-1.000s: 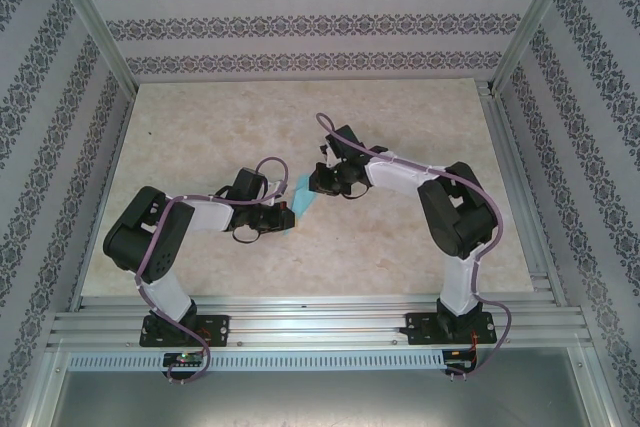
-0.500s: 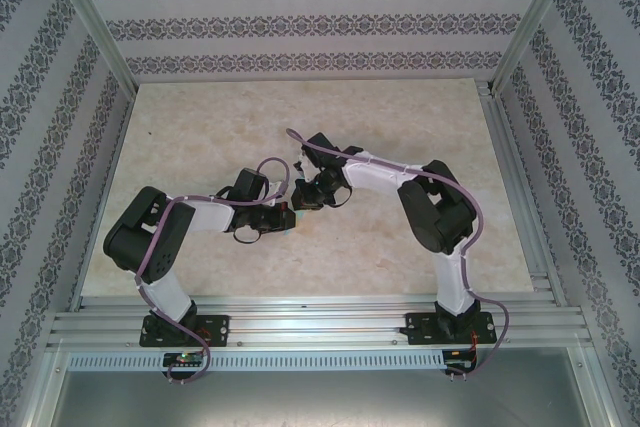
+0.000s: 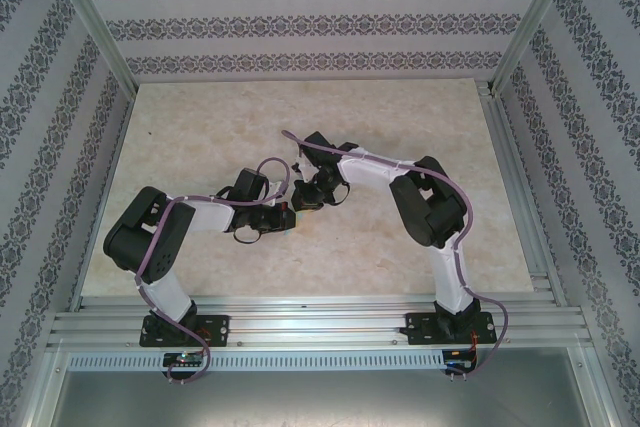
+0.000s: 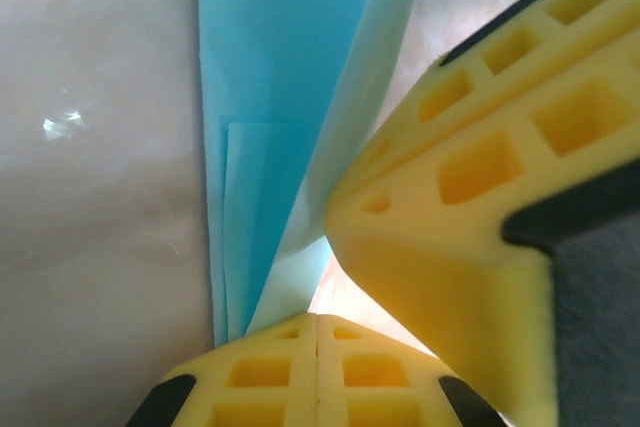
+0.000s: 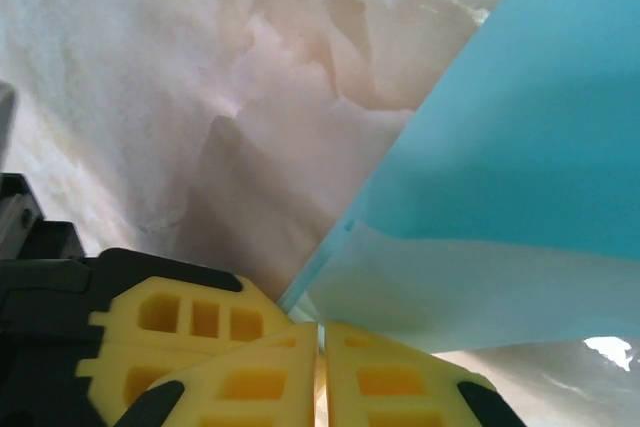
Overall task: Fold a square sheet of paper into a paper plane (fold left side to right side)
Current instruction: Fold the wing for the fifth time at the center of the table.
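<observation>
The cyan sheet of paper (image 4: 270,97), folded into a narrow tapering paper plane shape, lies on the table and narrows toward my left gripper (image 4: 318,325). That gripper is shut, its tips down at the paper's near end. A paler flap (image 5: 480,277) rises off the sheet, and my right gripper (image 5: 322,332) is part open at its edge. One yellow finger (image 4: 450,247) of the right gripper crowds in from the right. In the top view the left gripper (image 3: 287,215) and right gripper (image 3: 303,197) meet tip to tip, and the paper is hidden under them.
The marbled table (image 3: 200,127) has bare room all round the two grippers. Aluminium frame rails (image 3: 300,322) run along the near edge and up the right side. Patterned walls close in the back and sides.
My right arm has swung left toward the left gripper, bringing the paper's flap over. The cyan strip seen between the grippers a second ago is now covered. The left arm has stayed put.
</observation>
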Controlling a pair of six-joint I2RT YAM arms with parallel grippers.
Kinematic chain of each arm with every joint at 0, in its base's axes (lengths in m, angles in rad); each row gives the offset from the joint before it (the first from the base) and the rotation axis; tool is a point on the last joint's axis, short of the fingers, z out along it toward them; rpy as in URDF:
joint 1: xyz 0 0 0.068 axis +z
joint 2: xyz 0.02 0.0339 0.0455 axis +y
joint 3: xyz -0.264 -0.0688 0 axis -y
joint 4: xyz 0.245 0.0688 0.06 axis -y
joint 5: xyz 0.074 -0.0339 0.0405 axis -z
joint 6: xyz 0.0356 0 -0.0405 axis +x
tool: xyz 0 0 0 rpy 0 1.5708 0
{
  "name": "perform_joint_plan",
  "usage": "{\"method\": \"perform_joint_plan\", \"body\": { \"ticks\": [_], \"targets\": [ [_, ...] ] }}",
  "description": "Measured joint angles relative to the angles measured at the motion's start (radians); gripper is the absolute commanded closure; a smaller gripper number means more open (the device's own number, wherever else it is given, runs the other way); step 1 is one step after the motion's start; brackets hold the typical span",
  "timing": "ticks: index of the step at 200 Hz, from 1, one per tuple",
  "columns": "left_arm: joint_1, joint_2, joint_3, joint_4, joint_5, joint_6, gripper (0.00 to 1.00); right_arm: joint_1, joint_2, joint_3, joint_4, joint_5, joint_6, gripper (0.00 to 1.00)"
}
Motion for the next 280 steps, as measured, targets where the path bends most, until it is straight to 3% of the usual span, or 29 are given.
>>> {"method": "perform_joint_plan", "body": {
  "ticks": [196, 280],
  "targets": [
    [0.0, -0.001, -0.008, 0.013, 0.0, 0.0, 0.99, -0.048, 0.084, 0.096, -0.138, -0.011, -0.141, 0.88],
    [0.0, -0.004, -0.022, 0.037, 0.0, 0.0, 0.99, -0.14, 0.129, 0.192, -0.256, 0.032, -0.203, 0.88]
  ]
}}
